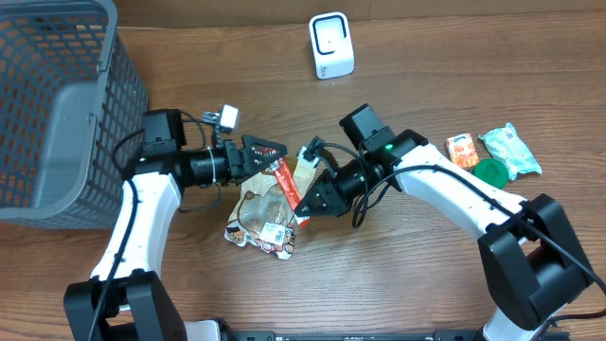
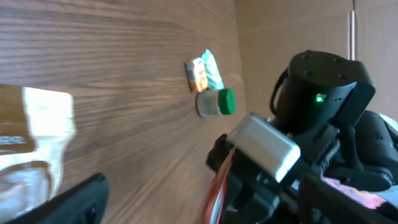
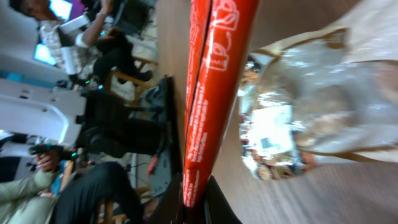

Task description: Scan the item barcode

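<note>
While R fingers (image 1: 318, 196) clamp shut on the lower end of a red stick packet (image 1: 287, 185), L fingers (image 1: 266, 149) stand spread wide just beside its upper end, w/ no contact visible. The packet's long axis runs diagonally, up & away from R fingers toward L fingers; its white lettering shows close-up in the R wrist view. Under both pairs, a clear snack bag (image 1: 260, 223) lies on the wood surface (image 1: 407, 284). A white barcode scanner (image 1: 331, 44) sits well apart, beyond both pairs. Judgement: R arm has the item & is nearer. Next move prob. hinges on swinging the packet's printed side toward the scanner, or on L fingers closing on the free end. Barcode itself can't be made out.
</note>
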Available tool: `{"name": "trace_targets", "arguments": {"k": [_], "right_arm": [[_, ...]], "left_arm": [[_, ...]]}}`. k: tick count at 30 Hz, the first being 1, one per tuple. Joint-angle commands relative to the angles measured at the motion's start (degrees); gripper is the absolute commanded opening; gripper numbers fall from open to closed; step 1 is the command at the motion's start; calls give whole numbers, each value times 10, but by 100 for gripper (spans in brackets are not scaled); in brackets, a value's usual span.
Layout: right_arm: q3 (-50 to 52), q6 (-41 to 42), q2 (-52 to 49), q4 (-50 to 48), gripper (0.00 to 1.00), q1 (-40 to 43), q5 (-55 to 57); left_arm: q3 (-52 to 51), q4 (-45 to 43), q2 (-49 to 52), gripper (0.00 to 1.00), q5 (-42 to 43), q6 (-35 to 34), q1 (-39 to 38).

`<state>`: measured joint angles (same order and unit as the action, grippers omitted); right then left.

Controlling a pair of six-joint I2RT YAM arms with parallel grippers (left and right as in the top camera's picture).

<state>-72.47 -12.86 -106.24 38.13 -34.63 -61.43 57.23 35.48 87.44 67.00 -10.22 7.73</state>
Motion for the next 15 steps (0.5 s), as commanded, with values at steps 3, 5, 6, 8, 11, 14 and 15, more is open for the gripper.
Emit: {"name": "trace_targets", "arguments": {"k": [3,5,6,8,11,14,15], "right_arm": [[3,44,19,-17,4,-9,-34],[3,76,19,-33,4,-9,-34],[3,89,19,-40,4,-9,-34],[3,111,19,-55,4,-9,-33],[3,137,19,-77,4,-9,-31],[3,166,19,-105,4,-9,-31],[3,178,19,-116,4,-9,-31]], "left_arm": [[-4,-2,-5,70,31,15,-26],[-4,-2,-5,58,36,14,-28],[-4,-2,-5,47,36,14,-28],[-4,-2,-5,33,36,12,-28],[-4,-2,-5,30,36,10,-28],[-4,-1,-5,31,36,10,-29],[-4,-1,-5,30,36,10,-29]]}}
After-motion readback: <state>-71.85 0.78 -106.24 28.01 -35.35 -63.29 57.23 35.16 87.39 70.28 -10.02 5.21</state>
